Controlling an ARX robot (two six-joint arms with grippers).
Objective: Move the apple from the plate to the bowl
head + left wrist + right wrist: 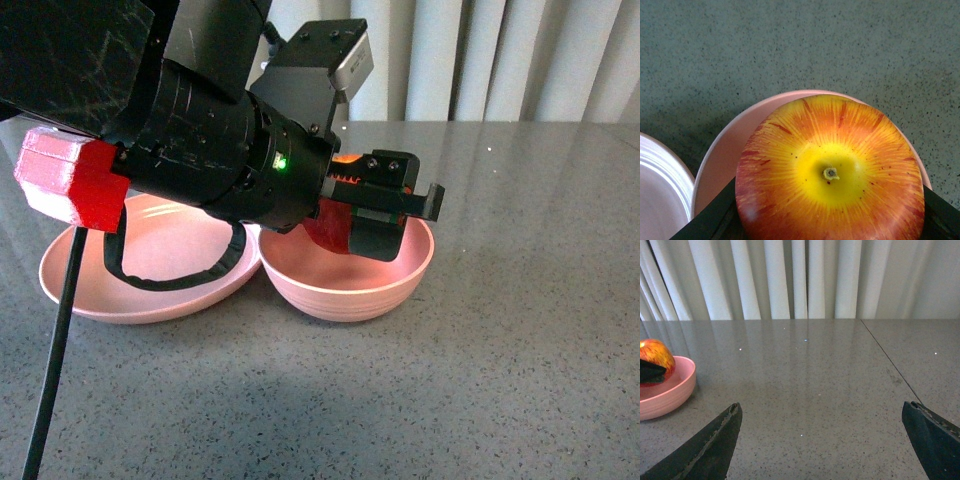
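My left gripper [375, 208] is clamped on the apple [830, 172], holding it low over the bowl [350, 295], which touches the plate [150, 290]. My right gripper [822, 440] is spread apart above the table [840, 365].

On the table [500, 380], plate [100, 290] left of bowl [350, 297], rims seemingly touching, apple [325, 232] over bowl's hollow

Speckled grey table [500, 390]; plate [150, 300], bowl [350, 300]
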